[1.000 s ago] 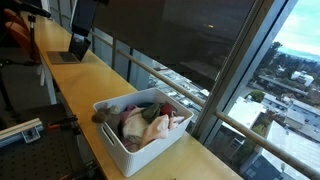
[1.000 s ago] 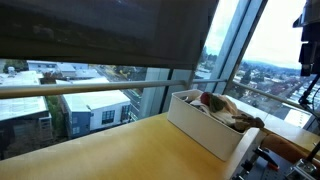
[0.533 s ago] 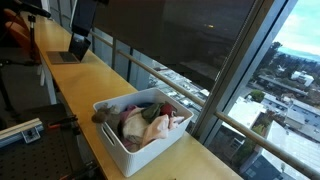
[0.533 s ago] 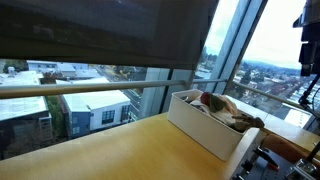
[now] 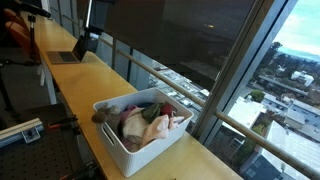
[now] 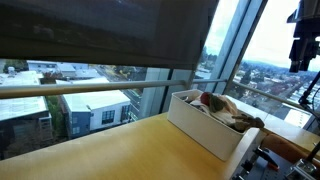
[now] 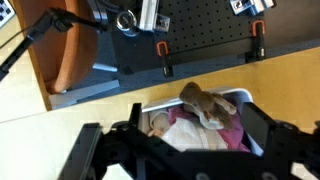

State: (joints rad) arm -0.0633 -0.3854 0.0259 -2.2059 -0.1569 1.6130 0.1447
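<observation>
The hand (image 7: 178, 142) is released: in the wrist view its two dark fingers (image 7: 88, 148) stand wide apart at the lower edge of the frame, one lower left and one lower right, with nothing between them. Through the gap, at lower centre, lies a white bin (image 7: 244, 97), and the hand is apart from it, not touching it. In the bin a brown plush toy (image 7: 205, 105) rests on top of a pink cloth (image 7: 203, 132), with a pale soft thing at the bin's left end.

In an exterior view the hand (image 5: 83, 42) hangs in the upper left of the frame, well apart from the bin (image 5: 113, 148), which sits on the wooden desk (image 5: 75, 82) at lower centre with the soft toys (image 5: 140, 122) heaped inside. In an exterior view the hand (image 6: 299, 48) shows at the upper right edge, above and beyond the bin (image 6: 205, 135), which stands on the desk (image 6: 120, 152) at right of centre, close to the window.

A dark blind (image 6: 100, 30) covers the upper part of the glass. In the wrist view a black pegboard (image 7: 205, 25) with orange clamps (image 7: 163, 52) fills the top of the frame
</observation>
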